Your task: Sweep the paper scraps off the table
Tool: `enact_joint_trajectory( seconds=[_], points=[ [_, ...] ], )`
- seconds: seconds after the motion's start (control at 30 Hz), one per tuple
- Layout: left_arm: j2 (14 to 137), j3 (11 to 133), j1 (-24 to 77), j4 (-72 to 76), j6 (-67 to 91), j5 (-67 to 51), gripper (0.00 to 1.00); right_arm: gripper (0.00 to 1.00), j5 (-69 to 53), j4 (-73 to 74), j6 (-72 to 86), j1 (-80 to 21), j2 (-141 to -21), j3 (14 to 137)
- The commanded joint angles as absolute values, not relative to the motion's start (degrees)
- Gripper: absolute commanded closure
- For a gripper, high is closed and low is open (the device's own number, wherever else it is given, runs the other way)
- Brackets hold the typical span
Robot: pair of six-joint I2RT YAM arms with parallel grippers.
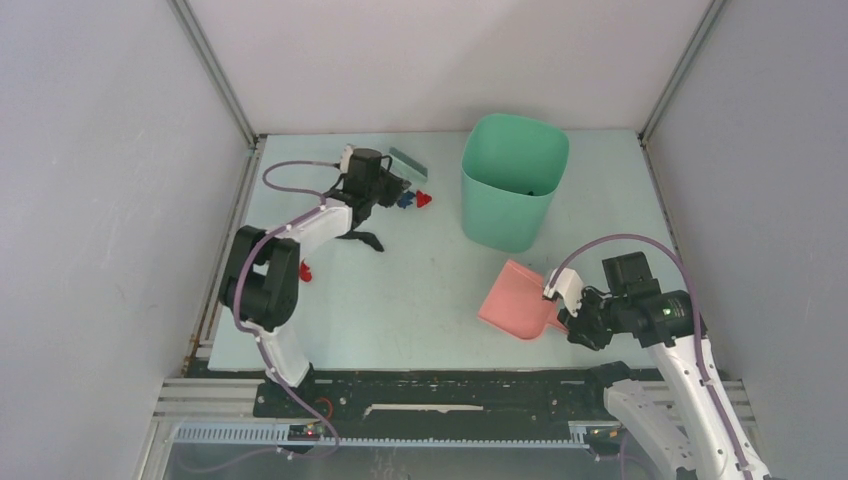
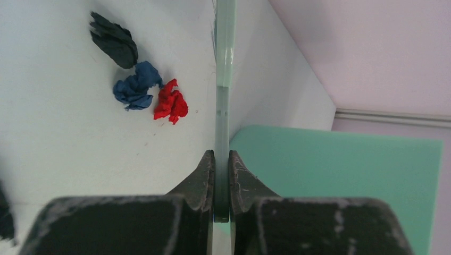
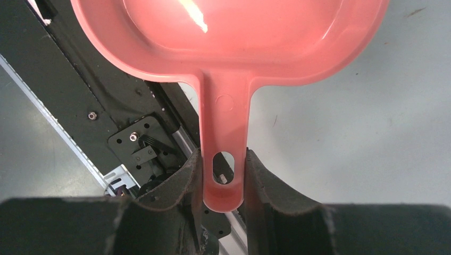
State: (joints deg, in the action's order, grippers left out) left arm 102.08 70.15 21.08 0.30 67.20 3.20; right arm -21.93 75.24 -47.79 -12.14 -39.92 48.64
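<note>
My left gripper [image 1: 388, 186] is shut on the thin handle of the green hand brush [image 1: 407, 162] near the table's [image 1: 400, 310] back, a little left of centre. In the left wrist view the brush [image 2: 224, 64] runs edge-on out of the shut gripper [image 2: 222, 178]. Just left of it lie a black scrap [image 2: 114, 40], a dark blue scrap [image 2: 135, 87] and a red scrap [image 2: 171, 102]. From above, the blue scrap [image 1: 404, 200] and red scrap [image 1: 424, 198] lie beside the brush. A black scrap [image 1: 370, 240] and another red scrap [image 1: 304, 270] lie nearer. My right gripper [image 1: 575, 318] is shut on the pink dustpan's handle [image 3: 223, 133].
The tall mint-green bin [image 1: 512, 180] stands at the back, right of the brush, and shows in the left wrist view [image 2: 340, 175]. The pink dustpan [image 1: 518, 300] rests tilted near the front right. Metal rails and the black base plate [image 3: 133, 143] edge the front.
</note>
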Motion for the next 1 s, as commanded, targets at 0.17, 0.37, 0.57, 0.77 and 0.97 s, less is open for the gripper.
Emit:
enact_joint_trajectory(
  seconds=[0.17, 0.37, 0.57, 0.77, 0.97],
  points=[
    [93.6, 56.2, 21.3, 10.3, 74.5, -7.4, 1.00, 1.00, -22.2, 71.3, -46.1, -12.8, -40.3, 48.6],
    [68.6, 36.4, 22.9, 3.7, 72.7, -11.5, 1.00, 1.00, -20.7, 72.2, -45.6, -14.2, -39.2, 48.6],
    [40.7, 33.0, 26.3, -22.5, 67.2, -9.2, 1.00, 1.00, -18.6, 74.1, -47.6, -14.2, -39.0, 48.5],
    [40.3, 47.7, 26.1, -38.3, 52.0, 7.7, 1.00, 1.00, -17.6, 72.6, -47.6, -14.3, -39.2, 48.5],
    [56.7, 58.2, 24.8, -26.2, 45.7, 20.9, 1.00, 1.00, -17.4, 71.0, -46.5, -14.6, -39.8, 48.4]
  ],
)
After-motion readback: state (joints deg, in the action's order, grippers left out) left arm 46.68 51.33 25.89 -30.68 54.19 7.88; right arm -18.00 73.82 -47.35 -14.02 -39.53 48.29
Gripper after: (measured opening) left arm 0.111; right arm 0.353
